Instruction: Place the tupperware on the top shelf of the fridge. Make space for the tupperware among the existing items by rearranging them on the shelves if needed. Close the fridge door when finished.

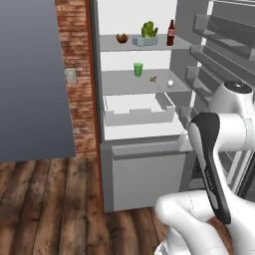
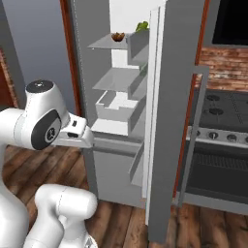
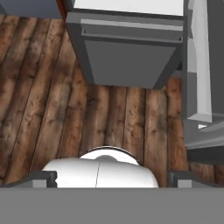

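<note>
Looks like you're nearly wrapping up: the tupperware [image 1: 144,39] is sitting on the top shelf [image 1: 107,44], between the brown lump [image 1: 122,38] and the bottle [image 1: 171,34]. Your gripper [image 3: 113,178] is pointing floorward, fingers spread wide, carrying nothing. The fridge door [image 1: 224,50] is hanging open, so closing is left.

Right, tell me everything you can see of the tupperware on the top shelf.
The tupperware is a small, low, pale blue-grey box that looks like translucent plastic, with leafy green food sticking up out of it and no lid to be seen. It sits upright and level on the top shelf, towards the middle. A brown croissant-like lump lies to its left and a dark bottle with a red label stands to its right, both apart from it. Nothing grips it.
</note>
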Controlling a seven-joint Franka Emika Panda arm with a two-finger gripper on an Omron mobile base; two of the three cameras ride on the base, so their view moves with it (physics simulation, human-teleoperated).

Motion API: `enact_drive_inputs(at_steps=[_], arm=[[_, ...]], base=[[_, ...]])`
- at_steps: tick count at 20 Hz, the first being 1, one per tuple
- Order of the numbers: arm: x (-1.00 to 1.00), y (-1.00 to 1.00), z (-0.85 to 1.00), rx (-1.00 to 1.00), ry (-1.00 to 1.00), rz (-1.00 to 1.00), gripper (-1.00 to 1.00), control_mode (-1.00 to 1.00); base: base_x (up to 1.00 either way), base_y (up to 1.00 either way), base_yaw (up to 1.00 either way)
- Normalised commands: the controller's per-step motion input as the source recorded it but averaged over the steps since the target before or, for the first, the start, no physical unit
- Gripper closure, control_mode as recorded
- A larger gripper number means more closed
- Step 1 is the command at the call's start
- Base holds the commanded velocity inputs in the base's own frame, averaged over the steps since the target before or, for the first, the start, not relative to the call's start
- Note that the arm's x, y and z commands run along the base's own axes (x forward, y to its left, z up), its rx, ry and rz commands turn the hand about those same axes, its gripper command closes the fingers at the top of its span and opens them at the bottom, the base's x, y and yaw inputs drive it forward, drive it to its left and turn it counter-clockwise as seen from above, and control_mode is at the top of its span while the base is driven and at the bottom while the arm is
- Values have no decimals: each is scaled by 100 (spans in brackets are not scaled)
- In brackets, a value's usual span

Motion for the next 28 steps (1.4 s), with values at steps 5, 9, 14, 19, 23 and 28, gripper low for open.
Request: enact_drive_inputs(at_steps=[5, 9, 14, 19, 23, 28], arm=[[0, 0, 0, 0, 0, 0, -100, 100], [0, 0, 0, 0, 0, 0, -100, 100], [0, 0, 0, 0, 0, 0, -100, 100], [0, 0, 0, 0, 0, 0, -100, 100], [0, 0, 0, 0, 0, 0, -100, 100], [0, 0, 0, 0, 0, 0, -100, 100]], base=[[-22, 0, -28], [-13, 1, -33], [-3, 0, -29], [0, 0, -22], [-4, 0, -16], [-11, 0, -11]])
